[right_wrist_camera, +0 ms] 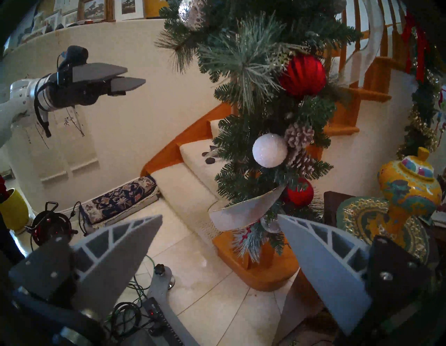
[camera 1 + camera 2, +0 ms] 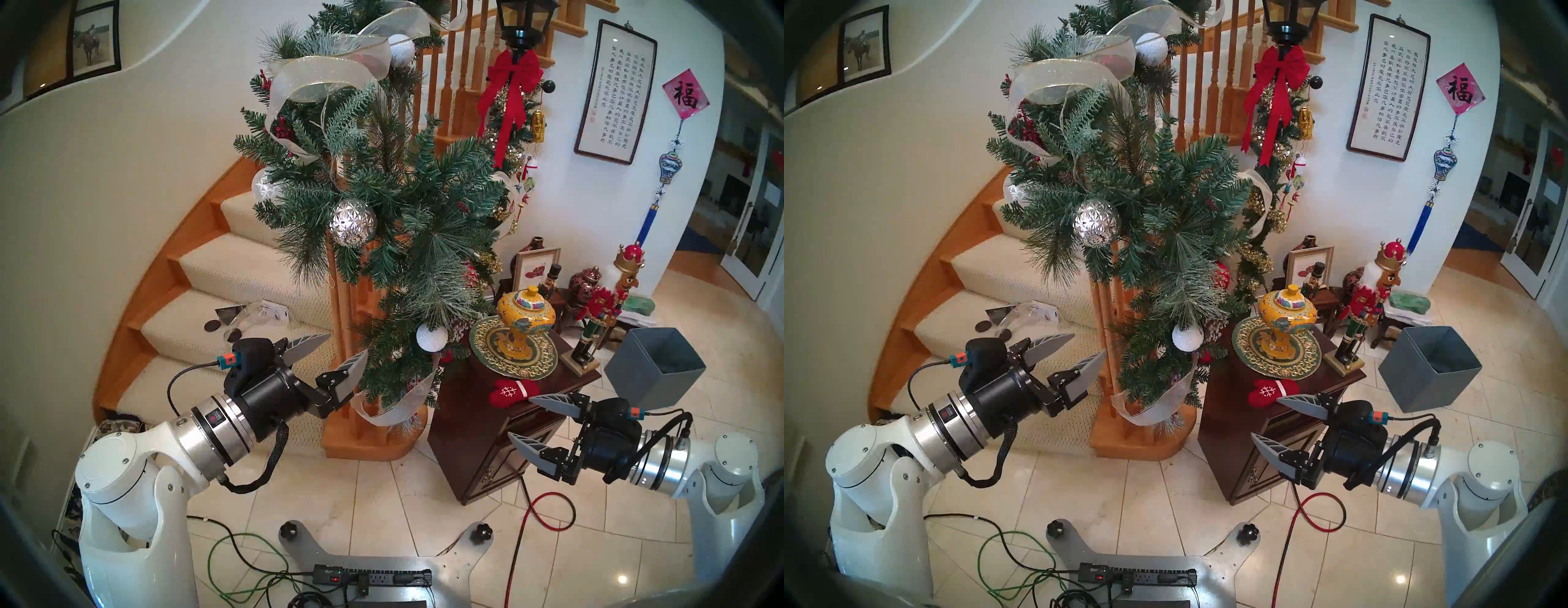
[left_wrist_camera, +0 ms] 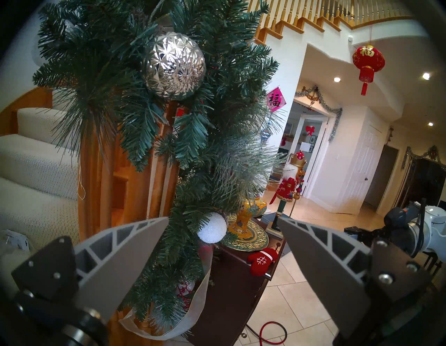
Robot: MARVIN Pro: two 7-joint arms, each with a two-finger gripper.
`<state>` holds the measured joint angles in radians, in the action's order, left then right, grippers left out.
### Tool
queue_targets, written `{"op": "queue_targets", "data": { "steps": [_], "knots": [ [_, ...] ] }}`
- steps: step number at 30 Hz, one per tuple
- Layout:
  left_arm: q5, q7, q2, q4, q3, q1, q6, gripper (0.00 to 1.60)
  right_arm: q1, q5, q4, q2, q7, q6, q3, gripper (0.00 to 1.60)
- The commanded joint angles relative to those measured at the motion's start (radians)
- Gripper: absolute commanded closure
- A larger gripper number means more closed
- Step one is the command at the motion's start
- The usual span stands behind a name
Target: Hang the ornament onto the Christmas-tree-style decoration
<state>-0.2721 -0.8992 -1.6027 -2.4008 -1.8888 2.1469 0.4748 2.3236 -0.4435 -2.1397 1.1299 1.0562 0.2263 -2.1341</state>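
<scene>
Pincers (image 2: 522,418) empty, mitten (image 2: 512,391) on cabinet (image 2: 475,450), tiled floor (image 2: 382,501)

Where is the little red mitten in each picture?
Head left: the red mitten lies on the dark wooden cabinet, lower right of middle.
Head right: the same spot, lower right of middle.
Left wrist: low, right of middle.
Right wrist: not in it.
Shared landmark: the yellow jar, behind the mitten.
</scene>
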Motion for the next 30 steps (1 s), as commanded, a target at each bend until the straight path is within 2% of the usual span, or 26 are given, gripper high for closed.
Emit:
{"op": "queue_targets", "data": {
  "steps": [1, 12, 20, 21, 30],
  "knots": [
    [0.0, 0.0, 0.0, -0.005, 0.0, 0.0, 0.0, 0.0, -0.062, -0.023, 0.026, -0.028, -0.004, 0.027, 0.009, 0.0],
    [0.0, 0.0, 0.0, -0.005, 0.0, 0.0, 0.0, 0.0, -0.128, -0.019, 0.077, -0.048, -0.065, 0.095, 0.045, 0.0],
    [0.0, 0.0, 0.0, -0.005, 0.0, -0.001, 0.0, 0.0, -0.191, 0.018, 0.117, -0.051, -0.179, 0.159, 0.09, 0.0],
    [0.0, 0.0, 0.0, -0.005, 0.0, -0.001, 0.0, 0.0, -0.21, 0.032, 0.127, -0.046, -0.219, 0.177, 0.101, 0.0],
    [0.0, 0.0, 0.0, -0.005, 0.0, -0.001, 0.0, 0.0, -0.272, 0.057, 0.171, -0.04, -0.312, 0.205, 0.127, 0.0]
  ]
}}
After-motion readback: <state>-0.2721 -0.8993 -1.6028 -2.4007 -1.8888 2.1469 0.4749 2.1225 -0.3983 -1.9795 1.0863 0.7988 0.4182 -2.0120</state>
